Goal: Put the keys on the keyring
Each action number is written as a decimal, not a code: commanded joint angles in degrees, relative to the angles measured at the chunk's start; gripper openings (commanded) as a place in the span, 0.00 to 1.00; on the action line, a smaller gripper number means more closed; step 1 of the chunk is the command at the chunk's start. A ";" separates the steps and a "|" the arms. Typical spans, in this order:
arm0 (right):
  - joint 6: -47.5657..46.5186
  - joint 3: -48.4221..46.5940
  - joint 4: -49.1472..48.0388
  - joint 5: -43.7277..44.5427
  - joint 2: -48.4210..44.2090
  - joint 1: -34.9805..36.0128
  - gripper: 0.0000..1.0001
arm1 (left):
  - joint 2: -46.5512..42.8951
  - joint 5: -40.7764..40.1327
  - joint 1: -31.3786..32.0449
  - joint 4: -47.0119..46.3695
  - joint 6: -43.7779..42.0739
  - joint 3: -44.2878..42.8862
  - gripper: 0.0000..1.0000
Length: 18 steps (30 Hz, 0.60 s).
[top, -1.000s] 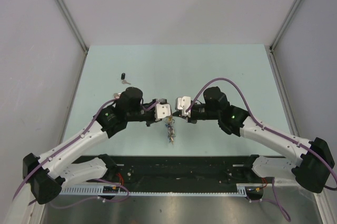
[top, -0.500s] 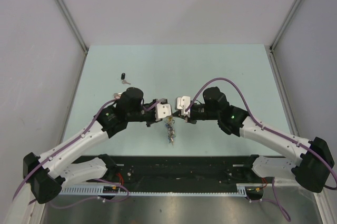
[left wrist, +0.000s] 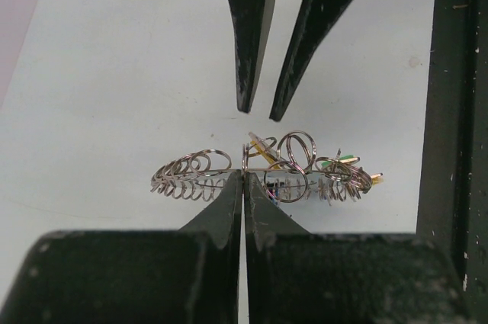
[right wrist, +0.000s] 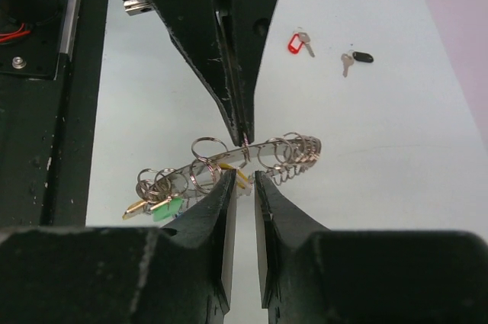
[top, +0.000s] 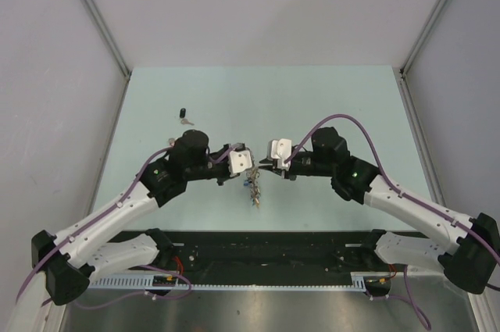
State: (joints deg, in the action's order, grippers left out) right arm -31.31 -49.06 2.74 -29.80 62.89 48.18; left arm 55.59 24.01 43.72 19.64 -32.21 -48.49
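My left gripper [left wrist: 243,175] is shut on the wire of the keyring [left wrist: 191,174] and holds it off the table; small rings and green and orange tags hang from it. The keyring also shows in the top view [top: 254,190] and in the right wrist view [right wrist: 293,149]. My right gripper [right wrist: 244,177] faces the left one, its jaws a narrow gap apart just short of the ring. A yellow head [right wrist: 238,174] shows on the ring by its fingertips. The red key [right wrist: 293,43] and the black key [right wrist: 358,57] lie on the table behind the left arm.
The black key [top: 183,116] lies at the back left of the pale green table [top: 344,105]. A black rail [top: 266,250] runs along the near edge between the arm bases. Grey walls stand on both sides.
My right arm has risen a little, and its jaws now stand slightly apart. My left gripper still holds the ring.
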 commanded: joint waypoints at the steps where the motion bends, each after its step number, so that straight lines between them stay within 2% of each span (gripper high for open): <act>1: 0.72 -2.62 0.07 -1.49 -2.51 -1.95 0.20 | -1.80 -0.28 -0.39 -5.49 1.09 -0.38 0.00; 7: 3.70 -1.74 -2.13 -2.89 -1.99 -4.23 0.20 | -2.68 -1.77 -1.01 -7.51 2.93 0.32 0.00; 18: 14.78 0.37 -15.75 -2.46 1.35 -5.12 0.21 | -2.77 -6.16 -1.10 -11.11 7.42 0.68 0.00</act>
State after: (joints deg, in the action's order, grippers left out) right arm -21.93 -48.90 -5.28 -31.97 63.66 43.05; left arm 54.33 19.81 42.94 14.46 -27.18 -47.57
